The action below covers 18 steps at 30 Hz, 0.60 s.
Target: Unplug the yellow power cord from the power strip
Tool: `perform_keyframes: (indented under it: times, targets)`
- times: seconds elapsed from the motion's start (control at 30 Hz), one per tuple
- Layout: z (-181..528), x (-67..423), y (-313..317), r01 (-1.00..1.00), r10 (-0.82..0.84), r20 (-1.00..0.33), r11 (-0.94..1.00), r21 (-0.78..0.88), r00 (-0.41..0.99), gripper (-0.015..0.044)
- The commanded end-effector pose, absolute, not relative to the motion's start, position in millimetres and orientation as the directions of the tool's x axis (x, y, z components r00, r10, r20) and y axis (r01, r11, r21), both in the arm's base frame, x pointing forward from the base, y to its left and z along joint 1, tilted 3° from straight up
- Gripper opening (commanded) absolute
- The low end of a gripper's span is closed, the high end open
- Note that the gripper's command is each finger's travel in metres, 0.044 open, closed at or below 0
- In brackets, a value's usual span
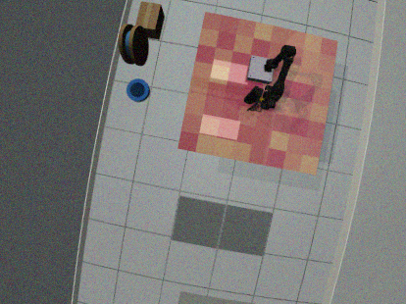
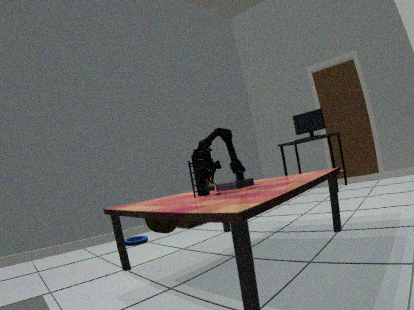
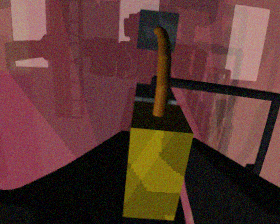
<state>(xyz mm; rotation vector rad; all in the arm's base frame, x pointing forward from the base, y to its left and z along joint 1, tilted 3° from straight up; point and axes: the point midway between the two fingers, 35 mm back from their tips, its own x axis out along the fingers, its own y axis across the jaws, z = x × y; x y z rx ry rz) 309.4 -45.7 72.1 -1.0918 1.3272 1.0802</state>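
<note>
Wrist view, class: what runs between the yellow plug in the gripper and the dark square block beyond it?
An orange-brown cord joins the yellow plug to the dark block, seen in the wrist view.

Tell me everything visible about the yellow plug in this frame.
In the wrist view the blocky yellow plug fills the lower middle, a boxy body with flat, plastic-looking faces and a darker upper end. A thin orange-brown cord leaves its top and curves to a small dark grey square block beyond. The black gripper is shut on the plug, its jaws dark on both sides. The power strip cannot be made out.
</note>
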Motion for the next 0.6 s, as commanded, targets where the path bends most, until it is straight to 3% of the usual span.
perform_keyframes:
  times: [0.0, 0.57]
  targets:
    - [72.6, 311.4, -36.0, -0.985, -0.023, -0.999, 0.169, 0.02, -0.024, 0.0]
    - [72.6, 316.4, -8.4, -0.986, -0.022, -1.0, 0.168, 0.018, -0.022, 0.0]
